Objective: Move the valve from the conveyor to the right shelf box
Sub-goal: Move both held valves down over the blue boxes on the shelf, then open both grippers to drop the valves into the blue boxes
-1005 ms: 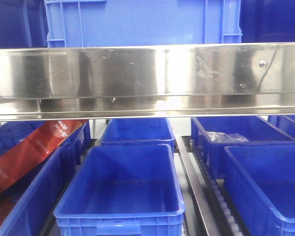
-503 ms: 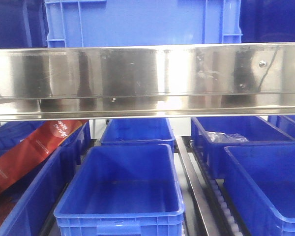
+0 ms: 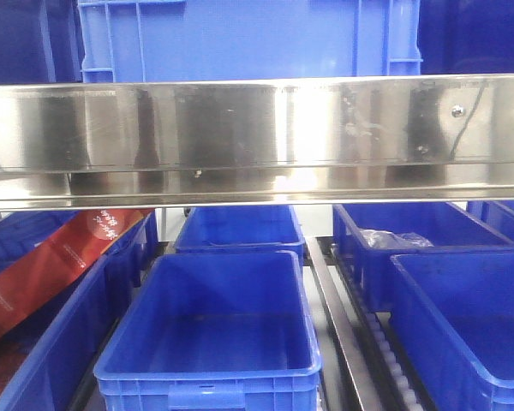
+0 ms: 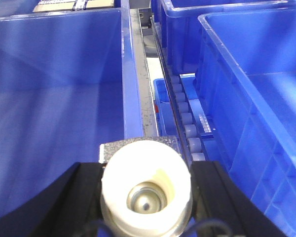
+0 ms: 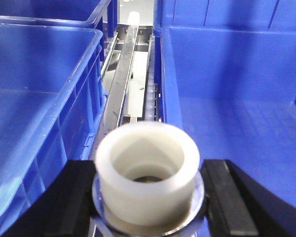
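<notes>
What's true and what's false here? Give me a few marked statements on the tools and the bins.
1. The left tool holds nothing. True.
2. The right tool is empty. True.
3. A red bag leans in the left bin. True.
4. The centre front bin holds a valve. False: nothing shows inside it.
5. A clear plastic bag lies in the rear right bin. True.
</notes>
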